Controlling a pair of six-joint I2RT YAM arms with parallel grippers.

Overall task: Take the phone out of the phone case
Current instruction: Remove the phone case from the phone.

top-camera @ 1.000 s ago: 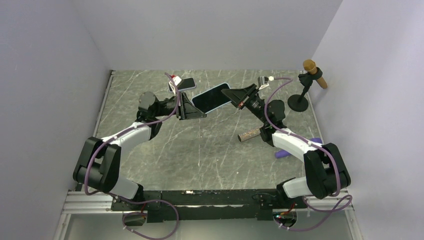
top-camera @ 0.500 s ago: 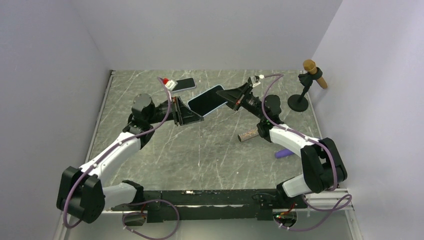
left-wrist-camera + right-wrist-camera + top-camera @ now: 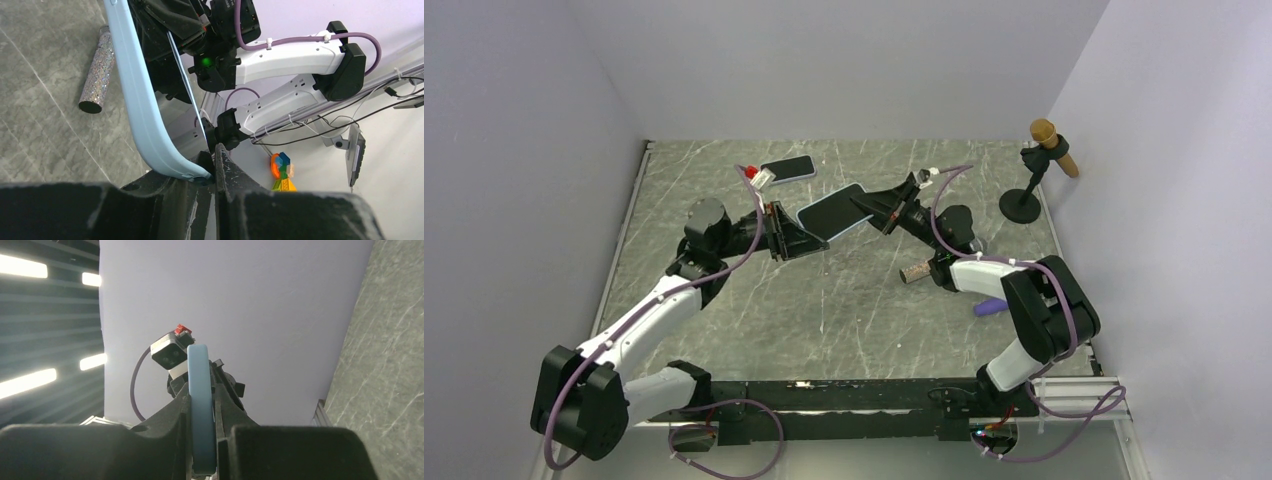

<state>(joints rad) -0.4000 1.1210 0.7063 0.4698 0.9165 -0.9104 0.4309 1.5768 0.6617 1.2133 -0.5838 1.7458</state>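
The phone, dark screen up, sits in a light blue case (image 3: 834, 212) and is held above the table's back middle between both grippers. My left gripper (image 3: 812, 240) is shut on the case's near-left corner; in the left wrist view the case (image 3: 142, 100) rises from the closed fingers (image 3: 212, 167). My right gripper (image 3: 865, 208) is shut on the case's right end; in the right wrist view the case's edge (image 3: 201, 405) stands upright between the fingers (image 3: 202, 445). The phone tilts down toward the left gripper.
A second dark phone (image 3: 787, 168) lies at the back. A glittery cylinder (image 3: 919, 271) lies under the right arm and also shows in the left wrist view (image 3: 98, 70). A purple object (image 3: 991, 306) lies right. A microphone on a stand (image 3: 1034, 170) stands back right.
Both grippers have carried the cased phone left and toward the front, at about the same height over the table. The left arm's elbow has swung out to the left. Both grips hold.
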